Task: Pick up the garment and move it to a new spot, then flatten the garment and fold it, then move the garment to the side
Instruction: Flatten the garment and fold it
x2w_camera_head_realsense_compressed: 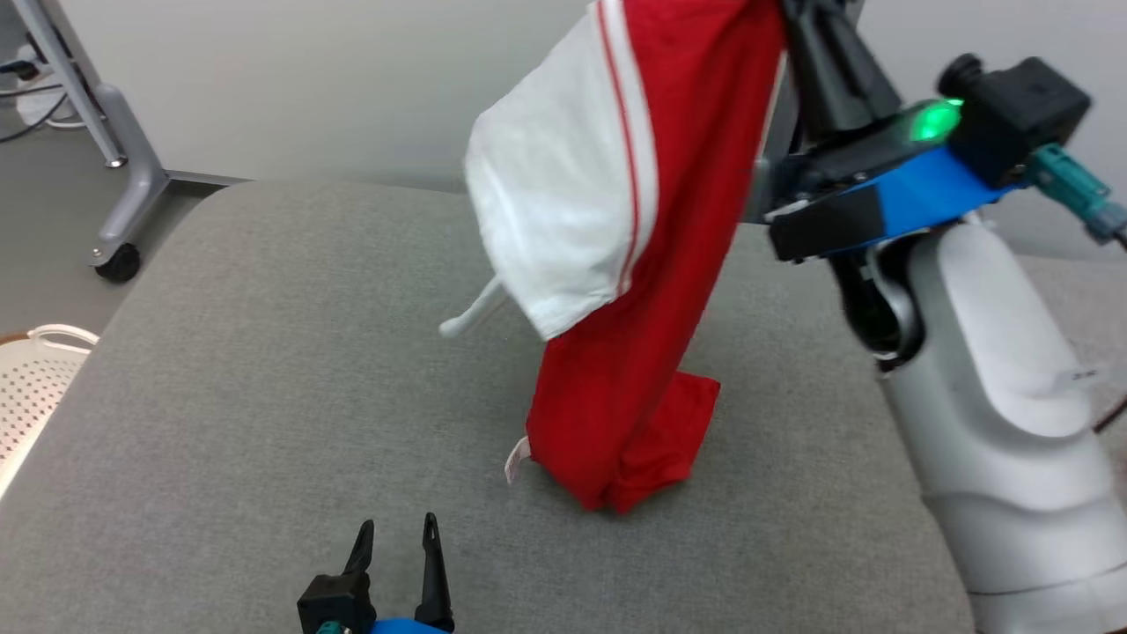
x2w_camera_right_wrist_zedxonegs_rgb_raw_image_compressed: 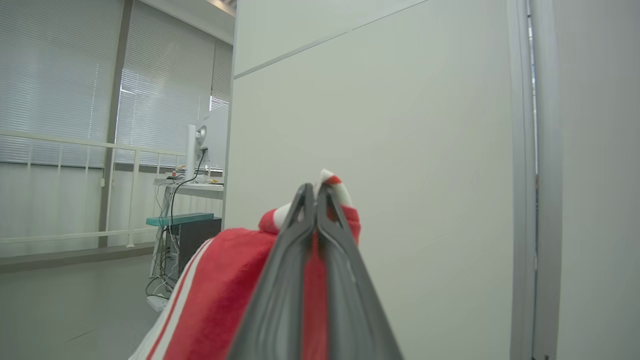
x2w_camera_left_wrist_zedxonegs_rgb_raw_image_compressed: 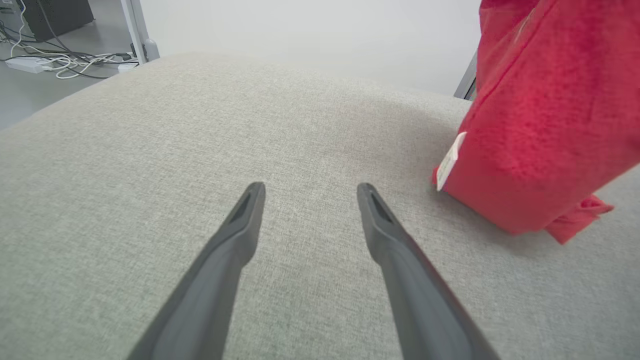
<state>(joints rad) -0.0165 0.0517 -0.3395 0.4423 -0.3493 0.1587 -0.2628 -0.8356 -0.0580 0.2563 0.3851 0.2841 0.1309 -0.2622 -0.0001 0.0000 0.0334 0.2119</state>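
The garment (x2w_camera_head_realsense_compressed: pixel 643 246) is red with a white panel, red stripes and a bit of white cloth poking out. It hangs from the top of the head view, its lower end resting bunched on the grey cushion (x2w_camera_head_realsense_compressed: pixel 264 370). My right gripper (x2w_camera_right_wrist_zedxonegs_rgb_raw_image_compressed: pixel 316 192) is shut on the garment's (x2w_camera_right_wrist_zedxonegs_rgb_raw_image_compressed: pixel 225 295) top edge, held high above the cushion. My left gripper (x2w_camera_head_realsense_compressed: pixel 398 531) stands open near the cushion's front edge, left of the garment's foot. In the left wrist view its two fingers (x2w_camera_left_wrist_zedxonegs_rgb_raw_image_compressed: pixel 240 220) are spread over bare fabric, with the garment (x2w_camera_left_wrist_zedxonegs_rgb_raw_image_compressed: pixel 540 130) and its white tag at the right.
A white perforated basket (x2w_camera_head_realsense_compressed: pixel 31 387) sits off the cushion's left edge. A grey wheeled stand leg (x2w_camera_head_realsense_compressed: pixel 123 176) is on the floor at the far left, cables (x2w_camera_left_wrist_zedxonegs_rgb_raw_image_compressed: pixel 65 62) beyond it. A pale wall (x2w_camera_head_realsense_compressed: pixel 352 79) runs behind the cushion. My right forearm (x2w_camera_head_realsense_compressed: pixel 995 414) fills the right side.
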